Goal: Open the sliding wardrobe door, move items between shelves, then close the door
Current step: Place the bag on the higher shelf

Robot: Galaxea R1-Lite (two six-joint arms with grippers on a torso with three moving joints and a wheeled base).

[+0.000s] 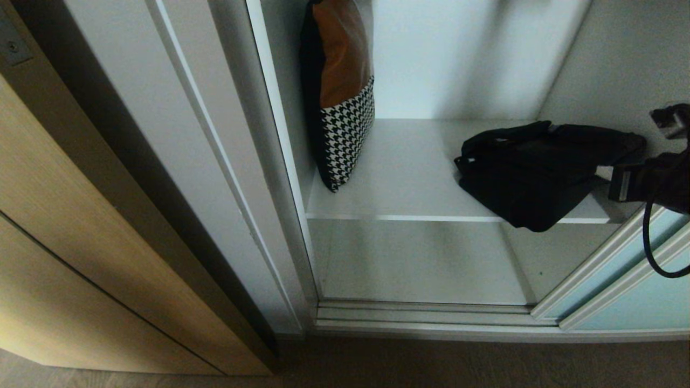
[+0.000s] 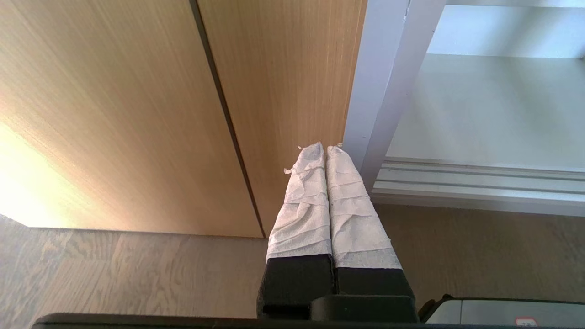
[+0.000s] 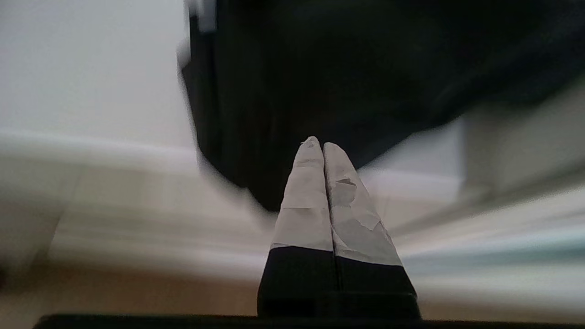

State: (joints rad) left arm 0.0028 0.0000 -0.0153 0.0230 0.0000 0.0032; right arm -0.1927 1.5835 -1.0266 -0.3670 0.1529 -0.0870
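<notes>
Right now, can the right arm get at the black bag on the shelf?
Probably yes: the sliding door stands open, the black bag overhangs the shelf edge, and the shut right end effector faces it unobstructed.

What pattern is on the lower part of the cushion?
Black-and-white houndstooth on the cushion, below an orange-brown top; clearest in the head view.

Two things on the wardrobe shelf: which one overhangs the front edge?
The soft black fabric bag at the right: its lower corner hangs past the shelf's white front edge. The brown-and-houndstooth cushion stands upright against the left wall, fully on the board.
</notes>
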